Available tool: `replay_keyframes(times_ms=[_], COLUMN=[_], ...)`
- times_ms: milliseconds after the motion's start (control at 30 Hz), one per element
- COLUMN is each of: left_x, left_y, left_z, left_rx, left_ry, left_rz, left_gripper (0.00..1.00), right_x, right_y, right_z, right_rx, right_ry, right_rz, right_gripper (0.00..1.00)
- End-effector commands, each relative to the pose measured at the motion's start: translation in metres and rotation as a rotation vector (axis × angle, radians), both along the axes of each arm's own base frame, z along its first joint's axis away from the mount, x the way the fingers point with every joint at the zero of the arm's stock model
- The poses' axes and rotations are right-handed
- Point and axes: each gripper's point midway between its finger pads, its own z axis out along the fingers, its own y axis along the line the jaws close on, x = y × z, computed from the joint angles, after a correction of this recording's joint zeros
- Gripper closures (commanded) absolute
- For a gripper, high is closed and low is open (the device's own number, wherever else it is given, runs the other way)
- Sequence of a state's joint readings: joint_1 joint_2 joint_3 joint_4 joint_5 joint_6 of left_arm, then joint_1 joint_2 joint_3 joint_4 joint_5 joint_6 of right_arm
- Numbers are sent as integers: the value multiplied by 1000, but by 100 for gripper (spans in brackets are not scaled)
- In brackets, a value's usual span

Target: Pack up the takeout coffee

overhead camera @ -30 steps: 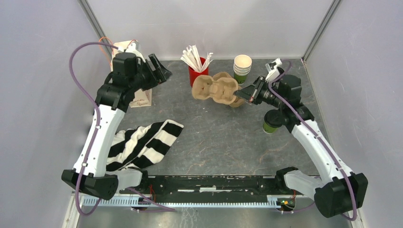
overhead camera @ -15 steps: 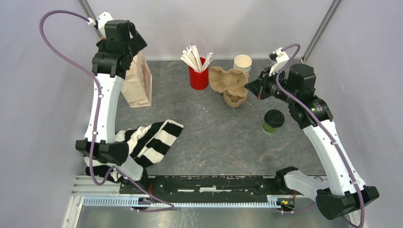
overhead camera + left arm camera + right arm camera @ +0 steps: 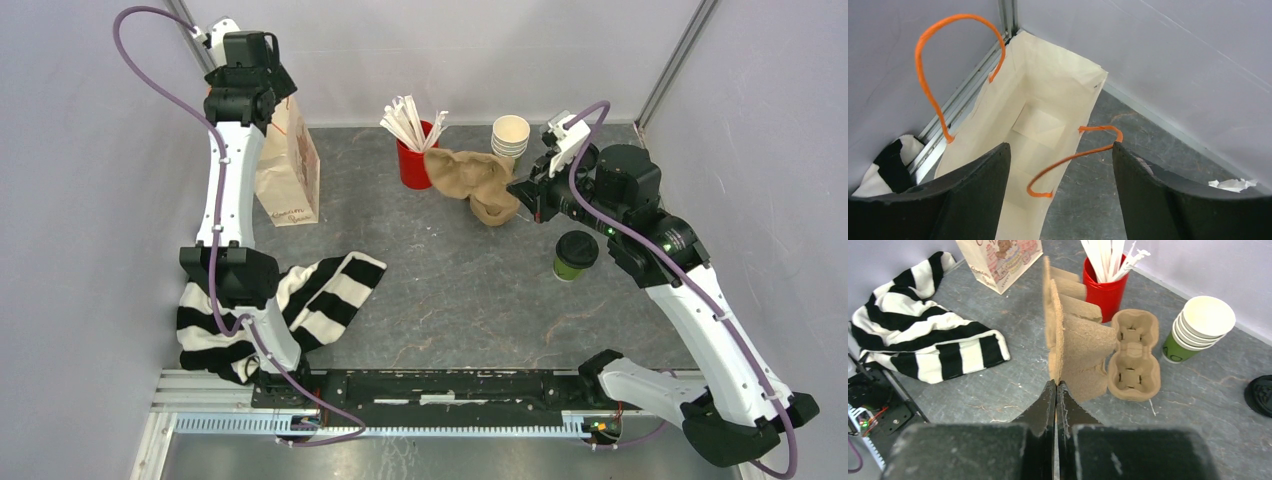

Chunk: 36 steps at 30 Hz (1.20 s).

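Takeout coffee (image 3: 575,253) is seen upright at right centre of the top view, just below the right gripper (image 3: 518,192), which is clamped on a pulp carrier (image 3: 478,180). The left gripper (image 3: 1060,147) is held agape over the paper bag (image 3: 1048,100), upper left, well apart.

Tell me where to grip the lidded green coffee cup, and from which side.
Take the takeout coffee around its green wall, just under the black lid, coming in level from the right. It stands upright, and the lid is wider than the wall, so a pinch from above would likely slip or pop it.
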<state>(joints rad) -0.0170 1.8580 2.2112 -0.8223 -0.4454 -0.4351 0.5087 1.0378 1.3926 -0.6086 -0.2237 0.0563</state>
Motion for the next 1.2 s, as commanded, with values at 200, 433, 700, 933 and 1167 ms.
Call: replay_keyframes(times_ms=[200, 433, 700, 933, 1167], left_x=[13, -3, -32, -75, -114], left_y=[-19, -35, -86, -90, -121], left_z=[7, 9, 39, 51, 74], left_rx=[69, 51, -19, -5, -36], left_ry=[-33, -33, -129, -139, -215], left_rz=[-197, -291, -569, -602, -768], left_gripper=[64, 92, 98, 98, 98], right_x=[8, 12, 16, 22, 27], right_y=[-5, 11, 23, 26, 29], right_z=[19, 16, 12, 14, 15], right_rx=[-19, -8, 12, 25, 41], right_ry=[-80, -53, -15, 4, 24], right_rz=[-34, 16, 41, 28, 21], right_gripper=[100, 100, 100, 100, 100])
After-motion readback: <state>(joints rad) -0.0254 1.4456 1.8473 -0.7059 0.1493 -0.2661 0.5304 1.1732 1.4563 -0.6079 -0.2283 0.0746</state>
